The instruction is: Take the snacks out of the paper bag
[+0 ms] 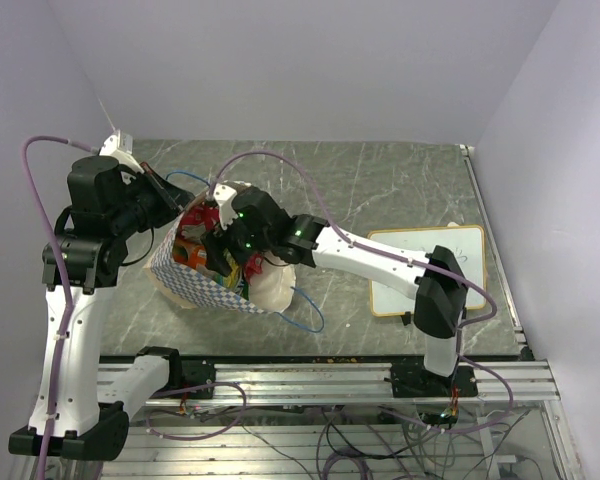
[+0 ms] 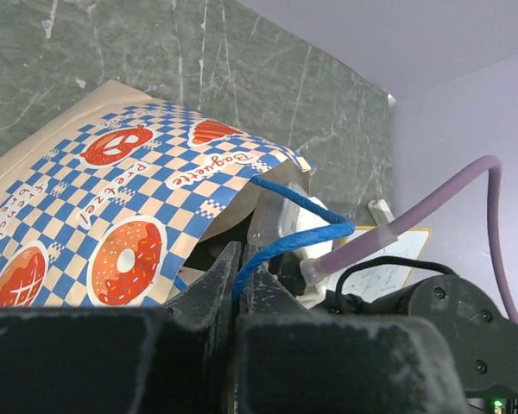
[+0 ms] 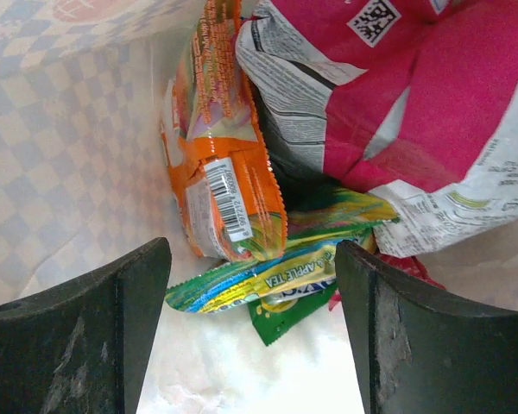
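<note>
1. Top view: the paper bag [image 1: 202, 285] lies tipped over on the marbled table [image 1: 380, 190], left of centre, with its mouth turned up and to the right. The left gripper [image 1: 168, 200] sits at the bag's far rim. The right gripper [image 1: 220, 248] reaches into the mouth among the snacks [image 1: 190, 250]. A white board [image 1: 430, 270] lies well apart on the right.
2. Left wrist view: the jaws are pinched tight on the blue string handle [image 2: 302, 226], which loops out from the bag's checkered rim (printed with pretzels and doughnuts).
3. Right wrist view: inside the bag, the right fingers [image 3: 78, 336] stand wide apart, gripping nothing. Just beyond them lie an orange packet [image 3: 229, 181], a pink-and-white packet [image 3: 397, 112] to the right, and a green-yellow packet [image 3: 268, 280] underneath.
</note>
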`<control>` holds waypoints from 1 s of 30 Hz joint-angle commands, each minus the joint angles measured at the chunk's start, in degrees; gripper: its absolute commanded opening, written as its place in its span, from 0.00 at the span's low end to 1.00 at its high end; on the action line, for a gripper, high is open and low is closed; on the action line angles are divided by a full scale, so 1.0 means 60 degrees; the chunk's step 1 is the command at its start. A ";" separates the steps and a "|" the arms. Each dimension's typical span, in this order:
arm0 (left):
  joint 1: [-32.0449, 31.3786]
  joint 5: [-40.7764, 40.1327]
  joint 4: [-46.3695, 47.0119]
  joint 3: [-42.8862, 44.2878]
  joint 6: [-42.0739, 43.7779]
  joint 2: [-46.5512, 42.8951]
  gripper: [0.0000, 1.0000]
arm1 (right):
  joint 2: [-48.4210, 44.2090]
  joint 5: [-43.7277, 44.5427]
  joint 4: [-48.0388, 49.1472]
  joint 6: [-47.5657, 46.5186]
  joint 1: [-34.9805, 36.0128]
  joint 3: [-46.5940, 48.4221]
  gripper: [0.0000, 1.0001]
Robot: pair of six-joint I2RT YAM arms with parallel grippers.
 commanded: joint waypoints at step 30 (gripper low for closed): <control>-0.0004 -0.0403 0.0137 -0.0175 -0.0453 -0.0387 0.07 | -0.1203 0.1546 0.0495 0.0049 0.0161 0.0182 0.00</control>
